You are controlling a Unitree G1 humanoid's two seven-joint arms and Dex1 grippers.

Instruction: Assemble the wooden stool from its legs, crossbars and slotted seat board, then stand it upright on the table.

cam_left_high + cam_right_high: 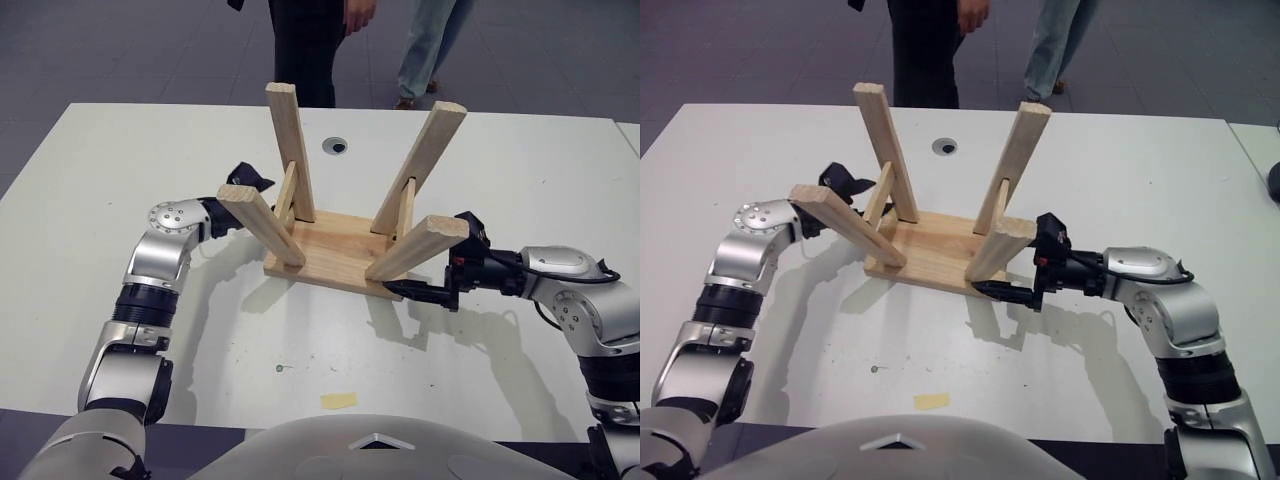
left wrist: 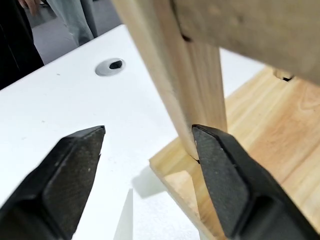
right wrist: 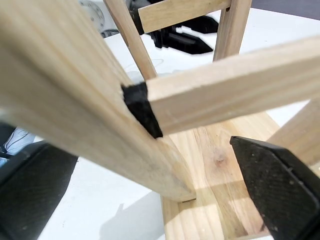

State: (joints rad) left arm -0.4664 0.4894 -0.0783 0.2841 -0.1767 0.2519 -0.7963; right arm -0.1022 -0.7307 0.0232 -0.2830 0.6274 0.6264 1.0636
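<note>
Stool (image 1: pixel 335 240), wooden, assembled and inverted at the middle of the white table (image 1: pixel 120 170). The seat board (image 1: pixel 330 255) lies flat on the tabletop, and four legs (image 1: pixel 292 150) splay upward from it. One crossbar (image 1: pixel 287 200) joins the left pair of legs, another (image 1: pixel 405 212) the right pair.

Left gripper (image 2: pixel 149 132) sits at the stool's left side with its fingers apart. One pad (image 2: pixel 225 175) touches the foot of a leg where it meets the board, while the other hangs over bare table.

Right gripper (image 1: pixel 435 270) sits at the board's near right corner, fingers spread either side of the near right leg (image 1: pixel 415 248) — contact cannot be told.

Also on the table: a round cable port (image 1: pixel 337 146) beyond the stool and a yellow tape scrap (image 1: pixel 338 400) near the front edge.
</note>
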